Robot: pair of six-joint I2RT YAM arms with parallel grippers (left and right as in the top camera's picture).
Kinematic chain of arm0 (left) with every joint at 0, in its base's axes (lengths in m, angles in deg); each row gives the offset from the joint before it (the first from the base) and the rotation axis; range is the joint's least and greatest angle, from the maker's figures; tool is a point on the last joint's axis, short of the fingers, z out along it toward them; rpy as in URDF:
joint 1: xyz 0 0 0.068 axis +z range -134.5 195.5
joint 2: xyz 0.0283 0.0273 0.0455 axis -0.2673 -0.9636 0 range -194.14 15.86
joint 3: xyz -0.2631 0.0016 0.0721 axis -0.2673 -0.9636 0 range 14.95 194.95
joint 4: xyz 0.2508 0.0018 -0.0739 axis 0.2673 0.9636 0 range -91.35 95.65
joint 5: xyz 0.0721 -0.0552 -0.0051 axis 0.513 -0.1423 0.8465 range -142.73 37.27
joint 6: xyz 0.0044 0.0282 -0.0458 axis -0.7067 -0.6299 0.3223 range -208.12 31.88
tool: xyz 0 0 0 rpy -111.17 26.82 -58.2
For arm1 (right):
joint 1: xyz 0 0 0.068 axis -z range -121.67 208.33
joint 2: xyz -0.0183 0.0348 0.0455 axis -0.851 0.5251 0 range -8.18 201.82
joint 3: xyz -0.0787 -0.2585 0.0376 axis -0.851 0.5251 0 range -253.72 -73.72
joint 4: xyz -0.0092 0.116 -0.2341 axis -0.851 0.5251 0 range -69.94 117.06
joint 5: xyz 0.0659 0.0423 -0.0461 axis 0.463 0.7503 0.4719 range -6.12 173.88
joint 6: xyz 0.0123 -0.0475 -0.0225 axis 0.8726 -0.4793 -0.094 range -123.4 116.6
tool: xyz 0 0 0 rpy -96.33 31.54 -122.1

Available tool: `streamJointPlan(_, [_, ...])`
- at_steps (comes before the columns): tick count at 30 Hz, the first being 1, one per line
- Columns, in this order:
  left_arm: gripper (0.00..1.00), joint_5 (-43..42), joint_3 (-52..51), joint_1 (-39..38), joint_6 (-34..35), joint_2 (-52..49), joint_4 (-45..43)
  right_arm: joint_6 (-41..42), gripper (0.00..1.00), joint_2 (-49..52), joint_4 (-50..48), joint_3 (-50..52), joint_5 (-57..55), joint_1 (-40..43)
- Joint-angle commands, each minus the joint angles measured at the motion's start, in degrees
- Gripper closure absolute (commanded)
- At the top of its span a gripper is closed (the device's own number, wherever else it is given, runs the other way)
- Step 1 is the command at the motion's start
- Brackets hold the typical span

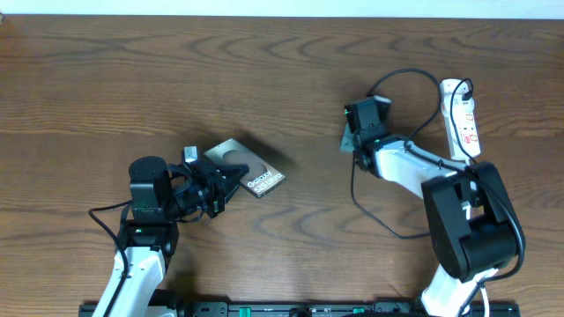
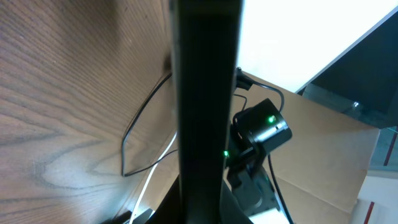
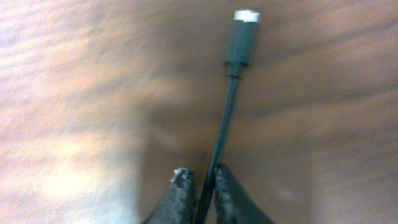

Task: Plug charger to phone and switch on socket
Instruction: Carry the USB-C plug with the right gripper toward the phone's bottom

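The phone (image 1: 256,173), grey-brown with white lettering, lies tilted left of centre. My left gripper (image 1: 218,187) is shut on its near end. In the left wrist view the phone (image 2: 205,93) fills the middle as a dark upright band edge-on. My right gripper (image 1: 351,143) is shut on the charger (image 1: 355,189), a thin black cable. In the right wrist view the jaws (image 3: 200,177) pinch the cable (image 3: 222,124) a short way behind its connector tip (image 3: 240,37), which points away over the wood. The white socket (image 1: 464,119) lies at the far right with the cable running to its far end.
The charger cable loops over the table between my right arm (image 1: 467,220) and the centre, and shows in the left wrist view (image 2: 140,134). A wide gap of bare wood separates the phone from the connector. The table's far edge runs along the top.
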Motion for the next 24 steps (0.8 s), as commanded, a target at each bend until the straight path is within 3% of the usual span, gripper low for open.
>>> streamJointPlan(1, [0.93,-0.7,0.4,0.1,-1.2,0.4,-0.7,-4.9,0.91,0.3,7.5,3.0,13.2,-3.9])
streamJointPlan(5, [0.93,-0.7,0.4,0.1,-1.2,0.4,-0.7,-4.9,0.87,-2.0,15.4,3.0,15.0,-6.5])
streamJointPlan(7, [0.93,-0.5,0.4,0.1,-1.3,0.4,-0.7,-4.9,0.79,-2.6,21.7,3.0,15.4,-8.3])
streamJointPlan(9, [0.93,-0.5,0.4,0.1,-1.3,0.4,-0.7,-4.8,0.61,-2.6,25.7,3.0,15.4,-9.4])
streamJointPlan(12, [0.93,-0.5,0.4,0.1,-1.4,0.4,-0.7,-4.8,0.19,-2.6,28.4,3.0,15.1,-10.5])
streamJointPlan(14, [0.93,0.2,0.4,0.1,-1.4,0.4,-0.7,-3.6,0.04,-2.6,26.7,3.0,11.0,-10.5])
streamJointPlan(16, [0.92,0.4,0.4,0.1,-1.4,0.4,-0.7,0.7,0.03,-2.6,26.4,2.4,6.2,-10.3])
streamJointPlan(18, [0.93,0.3,0.4,0.1,-1.4,0.4,-0.7,5.3,0.1,-2.6,25.4,1.4,1.9,-9.6])
streamJointPlan(19, [0.93,0.3,0.4,0.1,-1.4,0.4,-0.7,6.3,0.15,-2.6,22.6,1.2,1.6,-9.1])
streamJointPlan(24, [0.92,0.3,0.4,0.1,-1.4,0.4,-0.7,7.7,0.22,-2.6,16.4,1.2,1.6,-8.5])
